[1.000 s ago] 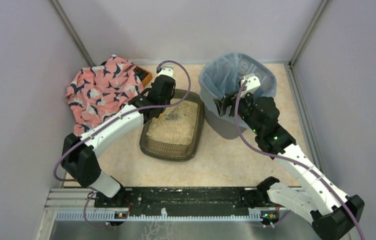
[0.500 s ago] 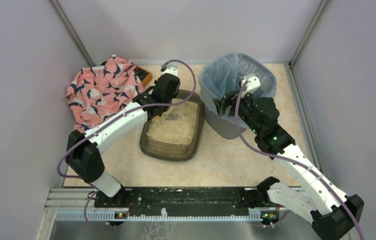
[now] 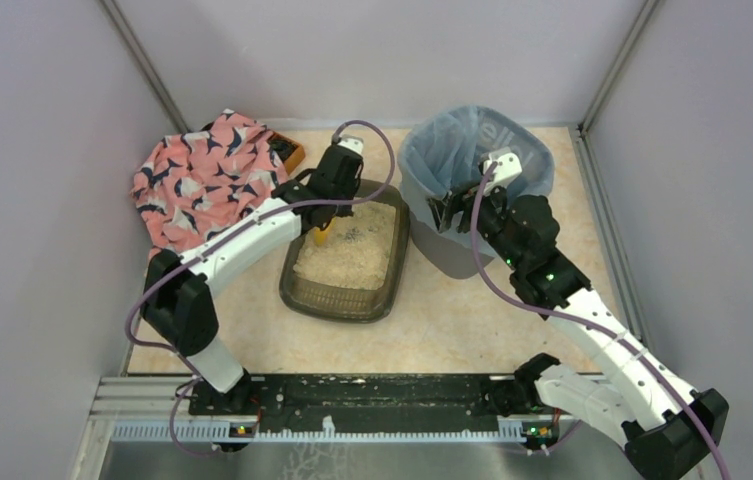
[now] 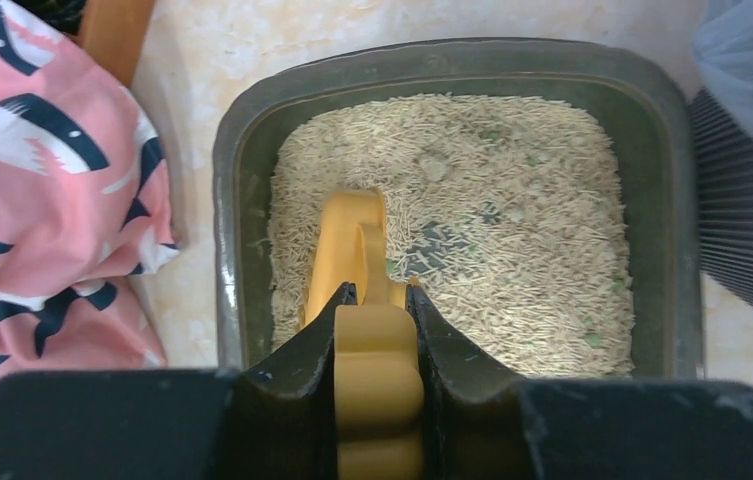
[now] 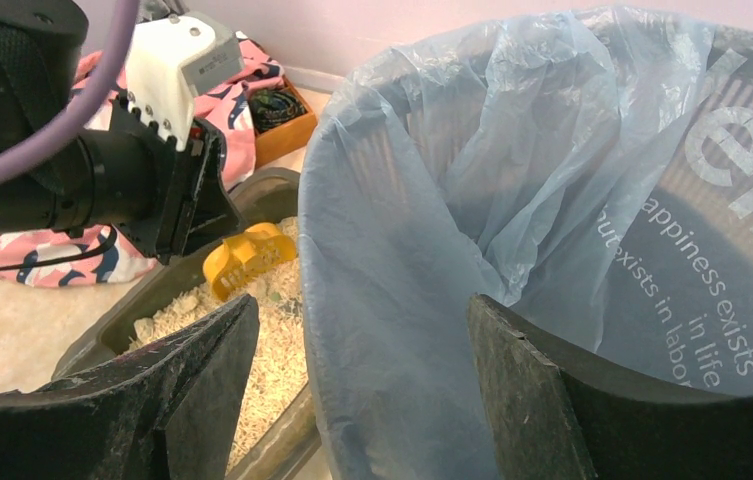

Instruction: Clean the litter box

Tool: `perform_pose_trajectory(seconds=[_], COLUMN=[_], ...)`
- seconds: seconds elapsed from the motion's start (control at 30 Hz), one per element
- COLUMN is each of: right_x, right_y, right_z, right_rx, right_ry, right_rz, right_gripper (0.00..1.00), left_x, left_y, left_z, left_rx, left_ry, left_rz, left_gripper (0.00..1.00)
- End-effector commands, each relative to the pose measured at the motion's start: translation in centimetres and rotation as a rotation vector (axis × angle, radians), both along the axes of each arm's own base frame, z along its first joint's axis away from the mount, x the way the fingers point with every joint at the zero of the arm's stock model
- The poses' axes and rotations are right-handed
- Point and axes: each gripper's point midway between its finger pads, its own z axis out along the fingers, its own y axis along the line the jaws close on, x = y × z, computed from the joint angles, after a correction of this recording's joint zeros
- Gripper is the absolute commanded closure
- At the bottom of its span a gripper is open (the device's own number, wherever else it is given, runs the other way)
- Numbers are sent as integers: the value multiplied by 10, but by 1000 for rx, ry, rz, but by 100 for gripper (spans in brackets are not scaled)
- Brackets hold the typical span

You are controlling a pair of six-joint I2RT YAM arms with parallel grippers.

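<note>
Pink patterned cloth (image 3: 202,185) heaped far left on counter (image 3: 452,320), draped over orange box (image 3: 293,156), out of the work zone. Next right, left pincer (image 4: 380,296) nearly closed, clamped on handle of yellow scoop (image 4: 350,235); blade angled down into left side of litter (image 4: 532,200), likely lined up to dig toward dark-green clumps (image 4: 439,248) just beside its tip. Litter box (image 4: 234,190) mid-counter, between cloth and bin; touching bin wall or just beside it, cannot tell which. Grey bin (image 3: 449,258) with blue bag (image 5: 472,150) further right, close by, presumably for a short dump trip. Right pincer (image 5: 362,320) wide open, straddling bagged rim, one finger outside, one inside; probably there to steady bin; contact with rim unclear, nothing clamped.
</note>
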Motion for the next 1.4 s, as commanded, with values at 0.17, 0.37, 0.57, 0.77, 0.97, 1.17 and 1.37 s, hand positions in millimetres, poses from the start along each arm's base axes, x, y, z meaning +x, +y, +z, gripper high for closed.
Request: perform_pose_trajectory(seconds=[0.17,0.37,0.57,0.77,0.97,1.17,1.37], right_x=[-3,-2,0,4,7,11,9], right_y=[3,0,-4,2,5,7,5], right_z=[-23,-28,-31,-34,-49,-50,-46], right_rx=[-19,-27,-32,-37,-53,-49,-49], right_ry=[63,70,68,76,112,104,96], right_rz=[8,-6,-28,-12,-9,-13,-12], right_gripper=[24,24,24,24,24,24,24], left_x=[-11,-10,-6,-9,-17,-17,-15], left_y=[-34,-33,2,26,33,20,21], left_z=[6,-5,-17,-15,-50,-84,-101], left_rx=[-208,-307,-448,-543,-636,-722,-728], left_ry=[151,228,305,292,368,497,530], left_rz=[-56,-75,-37,-19,-19,-48,-30], left_gripper=[100,100,100,100,100,100,100])
